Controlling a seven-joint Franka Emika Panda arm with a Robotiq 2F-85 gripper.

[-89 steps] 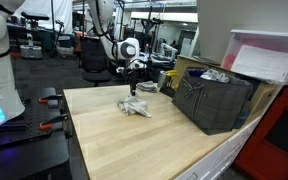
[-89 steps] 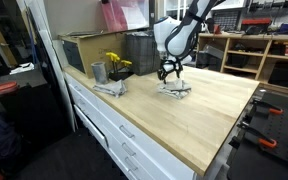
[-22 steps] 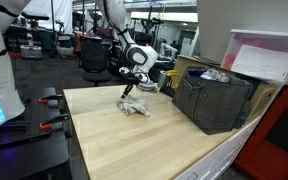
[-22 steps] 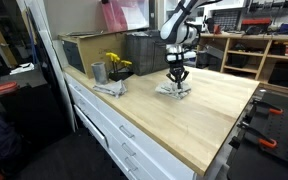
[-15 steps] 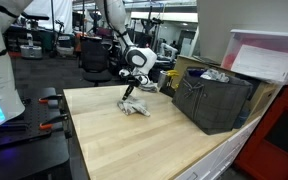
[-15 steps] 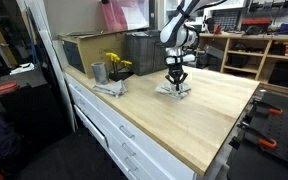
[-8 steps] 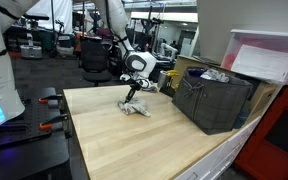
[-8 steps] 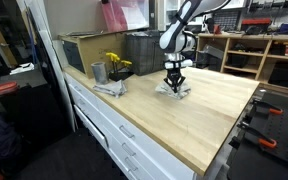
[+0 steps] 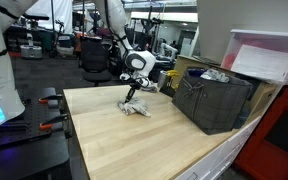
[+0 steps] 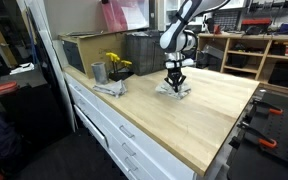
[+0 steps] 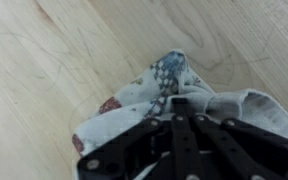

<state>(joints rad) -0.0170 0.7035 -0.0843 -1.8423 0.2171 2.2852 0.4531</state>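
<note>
A crumpled white cloth [image 9: 136, 107] with small coloured prints lies on the light wooden table [image 9: 144, 140]. In both exterior views the arm reaches down onto it, and my gripper [image 9: 130, 98] presses into it. The same cloth [image 10: 174, 89] shows under my gripper [image 10: 173, 82] from the opposite side. In the wrist view the black fingers [image 11: 181, 118] stand together, shut, with folds of the cloth [image 11: 134, 105] bunched around their tips. My gripper [image 11: 177, 103] appears to pinch a fold; the contact itself is hidden.
A dark fabric bin [image 9: 216, 100] with a white lidded box behind it stands at the table's far side. A grey cup [image 10: 99, 72], yellow objects [image 10: 117, 63] and another small cloth [image 10: 110, 88] sit near the table's corner. Drawers [image 10: 114, 130] run below the edge.
Over the last second the gripper has sunk slightly onto the cloth and stayed shut; the cloth has hardly moved.
</note>
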